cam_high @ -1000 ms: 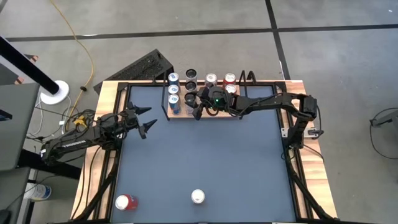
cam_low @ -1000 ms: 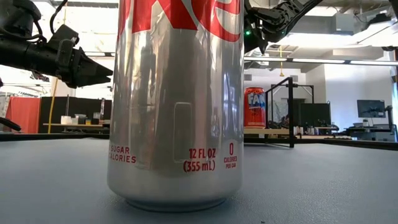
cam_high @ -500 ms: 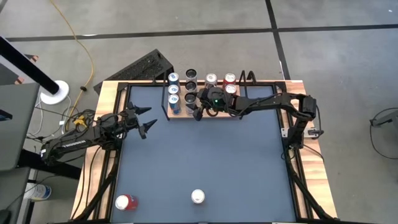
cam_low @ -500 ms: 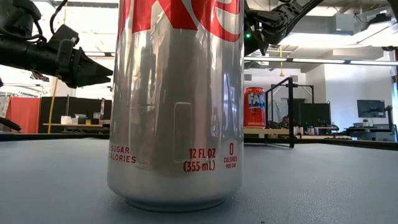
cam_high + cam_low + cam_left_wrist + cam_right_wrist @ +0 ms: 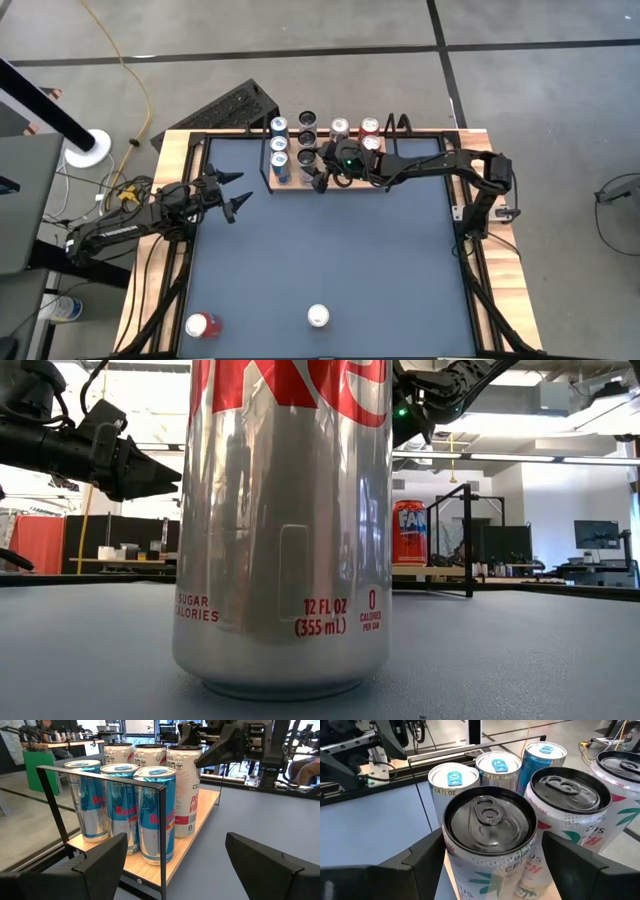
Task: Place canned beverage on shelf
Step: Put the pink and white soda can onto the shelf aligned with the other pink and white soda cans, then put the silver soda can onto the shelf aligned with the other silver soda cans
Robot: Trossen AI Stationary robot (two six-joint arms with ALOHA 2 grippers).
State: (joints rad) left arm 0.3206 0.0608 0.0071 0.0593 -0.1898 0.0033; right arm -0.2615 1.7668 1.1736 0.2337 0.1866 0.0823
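Low view: big silver can (image 5: 283,530) cut off at top edge, hides part of the shelf. High view: right end effector (image 5: 322,172) covers a shelf (image 5: 325,187) can.

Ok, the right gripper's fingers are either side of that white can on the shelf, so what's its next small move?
Probably back away level and clear. The right gripper stands open around the white Celsius can, which sits upright on the shelf among the other cans, so it looks placed.
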